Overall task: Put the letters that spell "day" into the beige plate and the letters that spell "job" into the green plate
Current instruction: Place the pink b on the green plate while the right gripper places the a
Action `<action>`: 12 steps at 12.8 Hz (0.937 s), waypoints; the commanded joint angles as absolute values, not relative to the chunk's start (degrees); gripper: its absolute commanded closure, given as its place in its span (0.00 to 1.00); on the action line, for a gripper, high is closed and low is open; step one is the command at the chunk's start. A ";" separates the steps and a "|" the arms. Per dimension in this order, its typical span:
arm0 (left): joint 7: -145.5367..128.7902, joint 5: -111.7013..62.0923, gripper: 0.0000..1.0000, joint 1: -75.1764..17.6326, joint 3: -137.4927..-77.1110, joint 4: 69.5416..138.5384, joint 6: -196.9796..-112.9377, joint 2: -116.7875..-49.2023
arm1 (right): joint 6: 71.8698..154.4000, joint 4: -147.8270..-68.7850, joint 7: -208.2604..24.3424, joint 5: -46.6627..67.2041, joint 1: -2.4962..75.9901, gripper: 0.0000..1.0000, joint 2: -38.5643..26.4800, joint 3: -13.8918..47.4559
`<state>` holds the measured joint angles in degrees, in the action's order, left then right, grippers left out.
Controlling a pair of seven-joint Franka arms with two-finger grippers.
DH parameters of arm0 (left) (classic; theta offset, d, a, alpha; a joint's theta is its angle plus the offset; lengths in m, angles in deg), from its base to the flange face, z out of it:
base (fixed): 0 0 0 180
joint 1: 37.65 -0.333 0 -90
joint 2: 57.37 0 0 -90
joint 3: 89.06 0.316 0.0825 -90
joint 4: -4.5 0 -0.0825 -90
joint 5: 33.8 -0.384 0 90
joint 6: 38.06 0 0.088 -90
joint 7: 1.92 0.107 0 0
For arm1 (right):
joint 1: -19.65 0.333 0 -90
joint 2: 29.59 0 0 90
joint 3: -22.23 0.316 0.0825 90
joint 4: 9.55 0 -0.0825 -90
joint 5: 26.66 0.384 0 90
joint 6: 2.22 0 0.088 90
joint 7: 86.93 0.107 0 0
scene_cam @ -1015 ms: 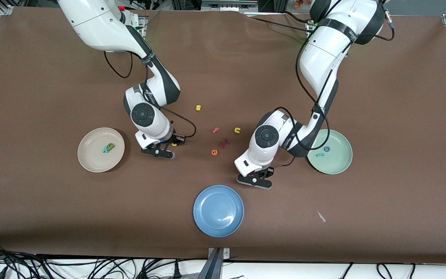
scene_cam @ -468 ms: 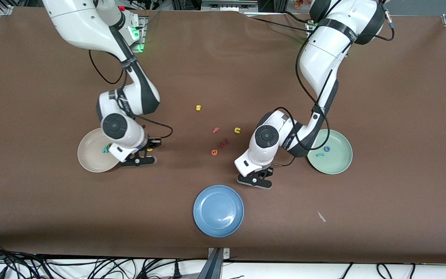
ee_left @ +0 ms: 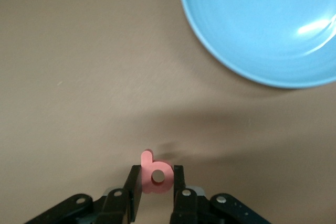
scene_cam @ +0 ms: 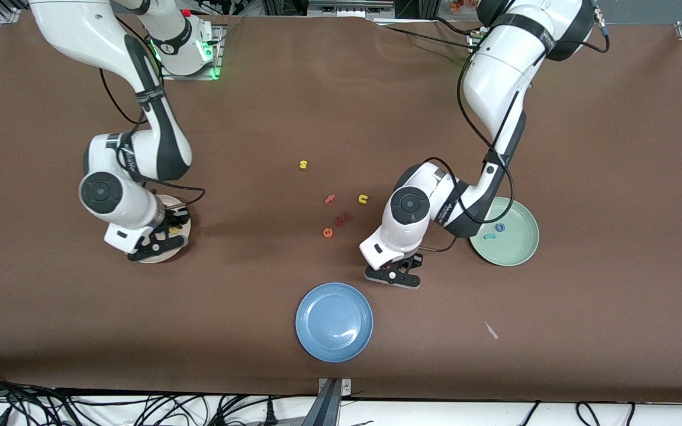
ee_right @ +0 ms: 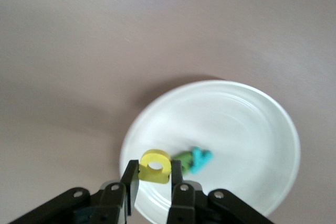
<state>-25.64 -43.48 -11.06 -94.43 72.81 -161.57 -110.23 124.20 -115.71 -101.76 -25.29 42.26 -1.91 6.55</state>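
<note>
Right gripper [ee_right: 155, 182] now over beige plate [ee_right: 252, 114] clamping yellow "a" [ee_right: 155, 166], left gripper [ee_left: 157, 190] pinching pink "b" [ee_left: 156, 174] (no brands)

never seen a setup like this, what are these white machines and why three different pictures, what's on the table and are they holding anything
Two white robot arms with two-finger grippers work at a brown table. One picture looks down from high across the table; the other two come from cameras on each wrist. The right gripper, over the beige plate, pinches a yellow "a"; a green "d" and a teal "y" already lie inside. The left gripper pinches a pink "b" near the blue plate. The green plate holds two letters; loose letters lie mid-table.
</note>
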 commanded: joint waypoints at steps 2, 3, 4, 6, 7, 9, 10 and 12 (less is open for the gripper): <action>-22.94 -42.32 1.00 -12.15 -94.07 73.76 -146.91 -105.63 | 126.70 -120.11 -108.28 -24.55 41.54 0.83 -3.58 3.60; -23.10 -42.15 1.00 -12.68 -93.99 73.94 -144.08 -104.67 | 127.67 -120.64 -108.28 -24.55 41.53 0.82 -3.06 3.60; -22.58 -42.41 1.00 -13.82 -93.99 74.81 -141.27 -103.61 | 127.77 -120.55 -107.85 -24.21 41.36 0.55 -2.27 3.60; -22.31 -42.41 1.00 -15.23 -93.99 79.18 -139.22 -100.11 | 125.76 -119.42 -107.23 -19.83 41.62 0.00 -2.61 3.77; -22.31 -42.67 1.00 -16.19 -93.90 82.95 -139.31 -97.39 | 123.31 -117.67 -104.71 -18.07 42.23 0.00 -2.52 3.95; -21.27 -42.94 1.00 -18.74 -93.90 90.16 -139.92 -92.12 | 118.04 -113.71 -95.85 -17.70 43.98 0.00 -2.17 5.00; -17.95 -43.02 1.00 -21.10 -93.99 92.89 -140.53 -90.00 | 115.49 -112.31 -91.80 -17.70 45.47 0.00 -2.26 5.18; -11.79 -43.37 1.00 -24.10 -93.99 99.48 -143.77 -85.52 | 110.39 -109.58 -87.03 -17.70 47.59 0.00 -2.61 5.27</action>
<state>-17.11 -43.49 -21.43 -93.95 89.59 -139.97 -92.76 114.89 -112.10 -90.88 -18.66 45.97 -2.20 5.41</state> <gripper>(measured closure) 0.749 0.000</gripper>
